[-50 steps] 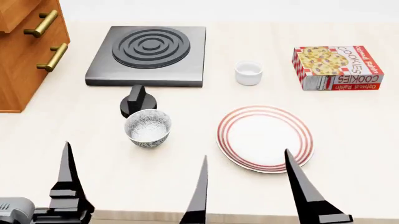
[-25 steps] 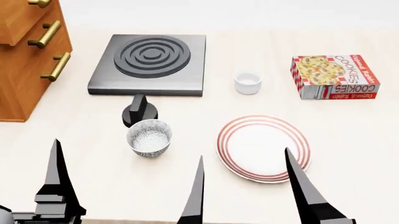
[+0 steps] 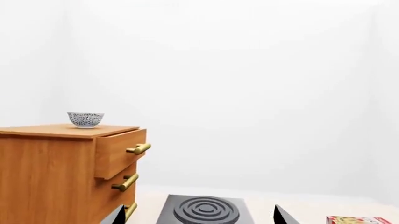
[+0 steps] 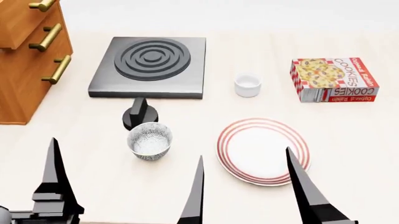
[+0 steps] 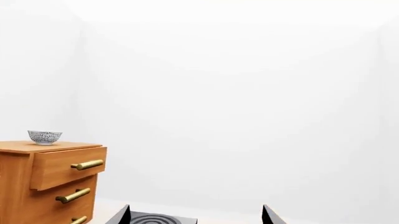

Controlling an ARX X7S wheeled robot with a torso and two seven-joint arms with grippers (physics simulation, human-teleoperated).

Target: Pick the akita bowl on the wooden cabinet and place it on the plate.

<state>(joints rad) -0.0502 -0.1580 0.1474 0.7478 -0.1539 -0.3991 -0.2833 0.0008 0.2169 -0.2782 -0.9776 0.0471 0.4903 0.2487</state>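
Observation:
The akita bowl [image 3: 85, 119] stands on top of the wooden cabinet [image 3: 50, 177], near its middle; the right wrist view shows the bowl [image 5: 45, 136] there too, small and distant. In the head view only the cabinet's drawer fronts [image 4: 25, 70] show at the upper left, and the bowl on top is out of frame. The plate [image 4: 263, 150] lies on the table at right of centre. My left gripper [image 3: 198, 217] is open and empty, far below the bowl. My right gripper [image 5: 196, 214] is also open and empty. Their black fingers [image 4: 55, 177] rise at the near edge.
A second speckled bowl [image 4: 149, 141] sits on the table left of the plate, with a black knob [image 4: 139, 112] just behind it. A dark stove burner [image 4: 149, 60], a white cup [image 4: 247, 86] and a cookies box [image 4: 333, 79] stand further back.
The head view has shifted: table things sit lower in frame and more of the cabinet's drawers show. The gripper fingers sit at about the same height. Both grippers stay open.

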